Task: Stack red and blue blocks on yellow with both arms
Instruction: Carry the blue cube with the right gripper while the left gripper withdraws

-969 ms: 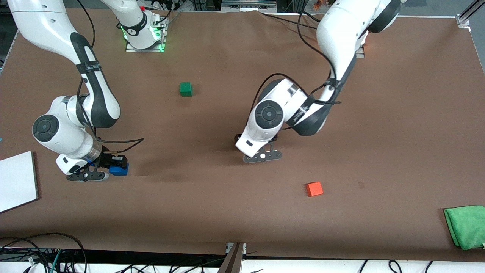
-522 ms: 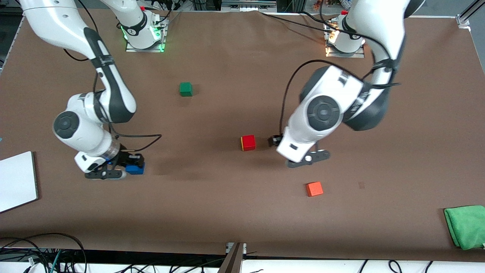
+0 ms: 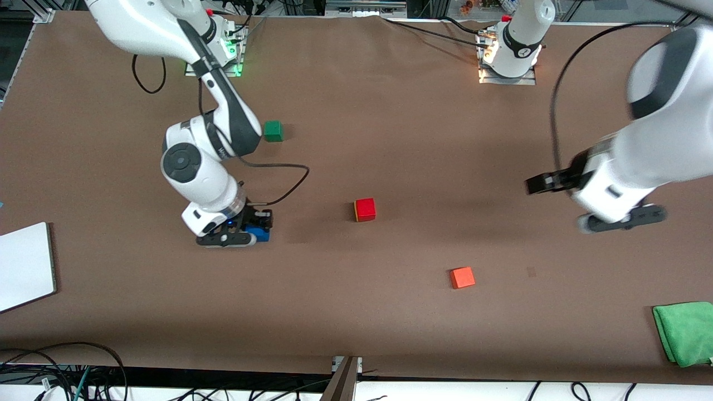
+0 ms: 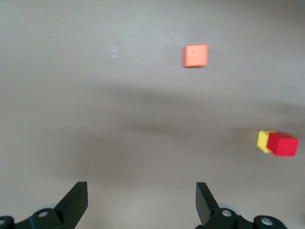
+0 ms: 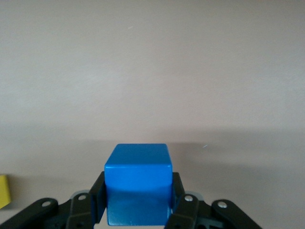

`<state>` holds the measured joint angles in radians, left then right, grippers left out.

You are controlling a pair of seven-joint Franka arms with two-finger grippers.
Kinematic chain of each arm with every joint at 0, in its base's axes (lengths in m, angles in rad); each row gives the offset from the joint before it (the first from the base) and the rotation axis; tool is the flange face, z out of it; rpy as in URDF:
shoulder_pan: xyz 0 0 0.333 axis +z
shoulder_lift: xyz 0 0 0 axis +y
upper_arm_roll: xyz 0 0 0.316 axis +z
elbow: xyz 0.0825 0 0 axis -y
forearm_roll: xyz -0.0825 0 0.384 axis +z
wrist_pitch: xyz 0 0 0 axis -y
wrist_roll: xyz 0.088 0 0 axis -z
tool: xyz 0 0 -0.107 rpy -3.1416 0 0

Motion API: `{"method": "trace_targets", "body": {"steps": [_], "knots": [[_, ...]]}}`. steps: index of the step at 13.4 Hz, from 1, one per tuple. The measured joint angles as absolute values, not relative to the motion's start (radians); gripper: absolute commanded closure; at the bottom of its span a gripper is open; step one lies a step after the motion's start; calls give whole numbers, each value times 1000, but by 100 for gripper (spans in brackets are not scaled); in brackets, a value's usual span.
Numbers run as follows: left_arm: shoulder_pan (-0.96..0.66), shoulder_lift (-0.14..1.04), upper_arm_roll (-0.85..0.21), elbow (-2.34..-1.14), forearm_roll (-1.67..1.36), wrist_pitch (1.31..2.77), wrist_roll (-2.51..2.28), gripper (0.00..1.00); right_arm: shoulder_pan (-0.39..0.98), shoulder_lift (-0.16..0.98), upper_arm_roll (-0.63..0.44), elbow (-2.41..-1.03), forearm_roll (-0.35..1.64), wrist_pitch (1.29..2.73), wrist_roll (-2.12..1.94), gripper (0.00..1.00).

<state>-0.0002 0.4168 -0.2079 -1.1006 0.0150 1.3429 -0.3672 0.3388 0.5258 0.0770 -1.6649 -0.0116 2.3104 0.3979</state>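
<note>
The right hand (image 3: 245, 231) is seen clamped on the small matte bright blue cube (image 3: 258, 233); in the right wrist view the cube (image 5: 138, 191) is pinched between the two black fingers (image 5: 97, 202), one on each side face. Hand and cube are held over bare brown tabletop (image 3: 356, 323), toward the right arm's end, at roughly 9 o'clock from the stack in the front view.

The left hand (image 3: 621, 218) is recorded with its fingers spread wide and nothing between them; the left wrist view shows both fingertips (image 4: 76, 200) apart with only tabletop between. This hand hangs over the left arm's end of the tabletop, at about 3 o'clock from the stack.

The small matte deep red cube (image 3: 365, 209) is observed near the tabletop's middle, seated on the small matte bright yellow cube (image 3: 355, 210), of which only a thin edge shows in the front view. From the left wrist view the yellow cube (image 4: 264, 140) shows partly beside the red cube (image 4: 283, 144).

A lighter orange cube (image 3: 462, 277) lies at about 4 o'clock from the stack, nearer to the front camera. A dark green cube (image 3: 273, 131) lies at about 10 o'clock, partly beside the right arm's forearm. A folded green cloth (image 3: 684, 331) sits at the left arm's end, and a flat white board (image 3: 25, 266) at the right arm's end.
</note>
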Motion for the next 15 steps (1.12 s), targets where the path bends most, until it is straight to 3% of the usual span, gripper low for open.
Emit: {"method": "trace_targets", "body": {"steps": [2, 3, 7, 9, 15], "knots": [[56, 299, -208, -1212, 15, 1334, -322, 0, 389, 521, 78, -1610, -55, 2234, 484, 49], [74, 196, -209, -1331, 14, 1352, -299, 0, 441, 514, 78, -1552, -78, 2153, 535, 49], [102, 0, -208, -1628, 14, 1517, -255, 0, 551, 508, 78, -1457, -83, 2077, 571, 49], [123, -19, -204, -1670, 14, 1570, -247, 0, 607, 521, 78, -1428, -83, 2076, 588, 47], [166, -5, -199, -1648, 14, 1598, -240, 0, 684, 630, 76, -1294, -96, 2076, 623, 46]]}}
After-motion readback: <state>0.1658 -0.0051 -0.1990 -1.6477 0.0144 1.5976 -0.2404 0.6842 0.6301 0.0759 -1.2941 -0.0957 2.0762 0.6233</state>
